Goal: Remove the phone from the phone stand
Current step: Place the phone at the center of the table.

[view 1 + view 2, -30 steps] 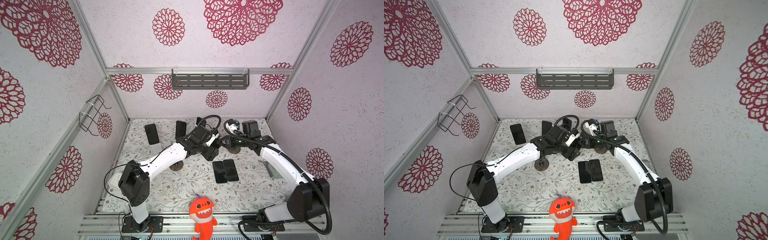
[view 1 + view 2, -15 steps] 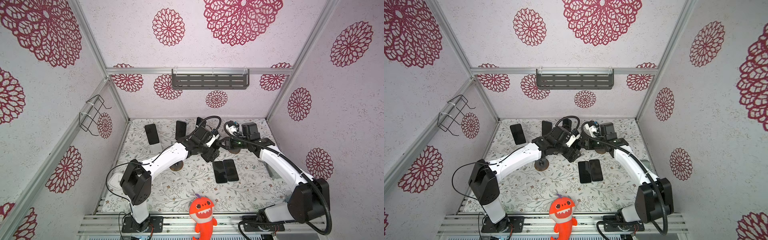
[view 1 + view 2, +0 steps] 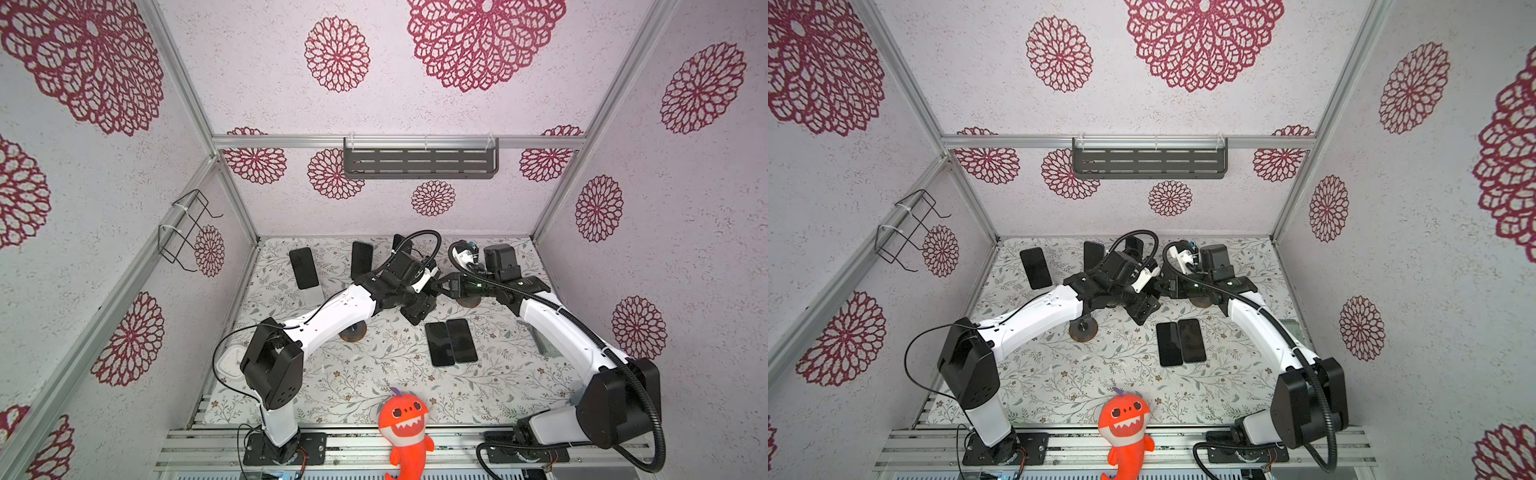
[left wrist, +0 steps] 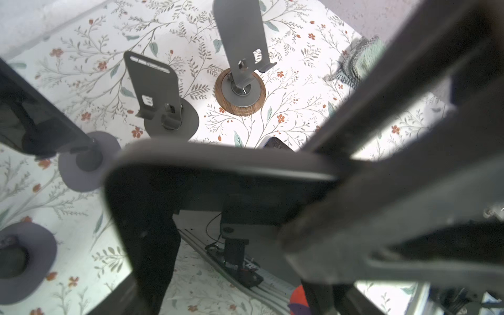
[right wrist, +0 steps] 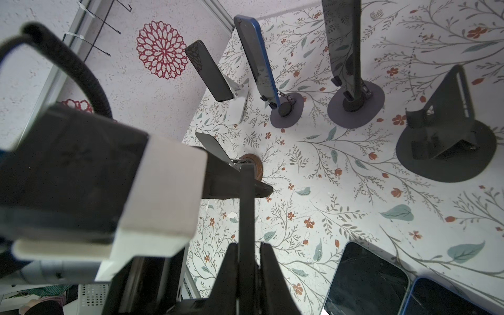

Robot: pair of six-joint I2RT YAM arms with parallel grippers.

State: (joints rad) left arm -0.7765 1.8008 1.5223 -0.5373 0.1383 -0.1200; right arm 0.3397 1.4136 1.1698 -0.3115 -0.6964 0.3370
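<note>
A dark phone (image 4: 218,163) hangs in the air between both arms, off every phone stand. My right gripper (image 5: 246,253) is shut on the phone's thin edge (image 5: 246,207). My left gripper (image 3: 426,299) is closing across the phone's width. One of its fingers (image 5: 231,182) touches the phone's side. The right gripper's fingers (image 4: 409,131) reach in over the phone in the left wrist view. In both top views the two grippers meet mid-table, and the phone is mostly hidden between them. Nearby stand an empty grey phone stand (image 4: 161,95) and an empty wooden-based one (image 4: 240,90).
Three phones lean on stands along the back (image 5: 210,71) (image 5: 256,62) (image 5: 343,41). Two phones (image 3: 451,340) lie flat side by side near the middle. Another wooden-based stand (image 3: 352,332) sits under the left arm. An orange plush (image 3: 405,424) is at the front edge and a cloth (image 4: 362,60) at the right.
The left gripper's jaws have begun closing on the phone. The right gripper has kept its hold and edged slightly toward the left arm.
</note>
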